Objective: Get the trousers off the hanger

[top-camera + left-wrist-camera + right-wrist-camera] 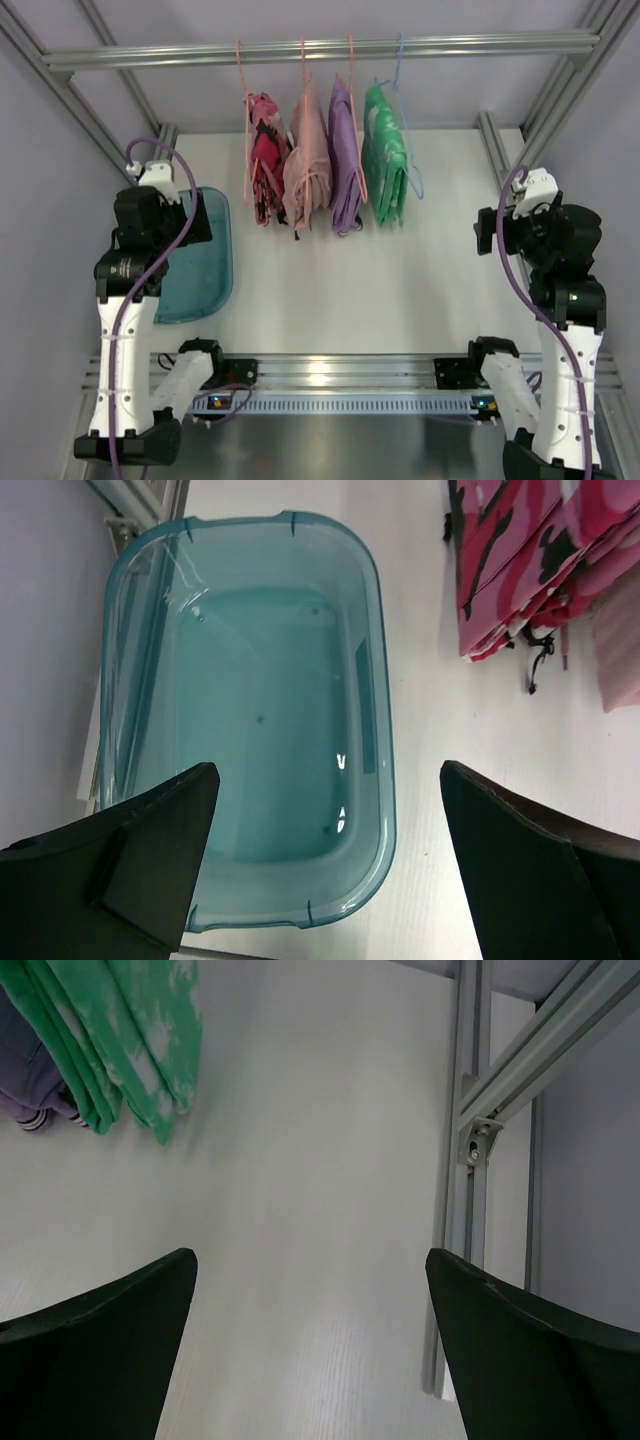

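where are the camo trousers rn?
Top view: the trousers hang leftmost on the overhead rail, on the hanger, beside the pale pink garment and right of the teal tub.

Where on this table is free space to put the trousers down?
The white table is bare between the teal plastic tub and the right aluminium frame post. The tub is empty. Crowded: pink camouflage trousers, pale pink garment, purple garment and green garment hang packed together.
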{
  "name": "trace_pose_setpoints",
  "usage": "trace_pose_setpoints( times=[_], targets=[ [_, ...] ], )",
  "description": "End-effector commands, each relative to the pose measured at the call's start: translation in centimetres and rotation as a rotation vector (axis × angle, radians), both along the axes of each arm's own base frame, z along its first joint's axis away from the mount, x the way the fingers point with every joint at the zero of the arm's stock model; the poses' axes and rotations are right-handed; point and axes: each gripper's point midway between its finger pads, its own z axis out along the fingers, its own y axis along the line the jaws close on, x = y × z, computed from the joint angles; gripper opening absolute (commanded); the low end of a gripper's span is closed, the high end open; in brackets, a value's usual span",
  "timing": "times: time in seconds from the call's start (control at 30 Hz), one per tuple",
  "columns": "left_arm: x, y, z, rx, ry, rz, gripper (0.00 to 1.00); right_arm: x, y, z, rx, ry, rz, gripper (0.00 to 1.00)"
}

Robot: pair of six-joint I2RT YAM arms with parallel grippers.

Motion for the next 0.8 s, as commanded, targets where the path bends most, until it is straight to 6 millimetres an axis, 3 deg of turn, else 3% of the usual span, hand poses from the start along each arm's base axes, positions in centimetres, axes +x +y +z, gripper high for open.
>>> trace_pose_setpoints(
  times=[0.0,0.1,0.13,0.2,0.27,0.33,0.5,0.57,0.77],
  targets=[
    [1.6,-1.3,3.4,-0.047,-0.092,-0.057,0.99,0.2,0.4,2.9,0.031,-0.064,0.003,0.99],
    [2.9,-2.6,5.8,-0.105,-0.128,-0.104,0.99,0.3,0.5,3.4,0.037,-0.070,0.012,0.99],
    [3.2,-3.1,7.9,-0.133,-0.172,-0.120,0.99,0.4,0.5,3.4,0.037,-0.065,0.014,0.99],
    [4.4,-4.7,8.7,-0.230,-0.166,-0.152,0.98,0.4,0.5,3.7,0.037,-0.063,0.014,0.99],
    [5.1,-5.6,10.9,-0.306,-0.203,-0.165,0.98,0.5,0.7,3.5,0.043,-0.044,0.021,0.99],
    [6.1,-8.1,12.0,-0.420,-0.201,-0.264,0.96,0.5,0.9,3.9,0.059,-0.036,0.026,0.99],
    [7.4,-13.1,14.0,-0.692,-0.188,-0.474,0.93,0.7,1.3,4.3,0.063,-0.029,0.053,0.99],
    [8.4,-13.8,15.1,-0.734,-0.235,-0.517,0.92,0.8,1.3,4.2,0.063,-0.015,0.055,0.99],
    [9.8,-14.8,15.6,-0.879,-0.282,-0.547,0.91,0.8,1.2,4.5,0.044,-0.005,0.069,0.99]
  ],
)
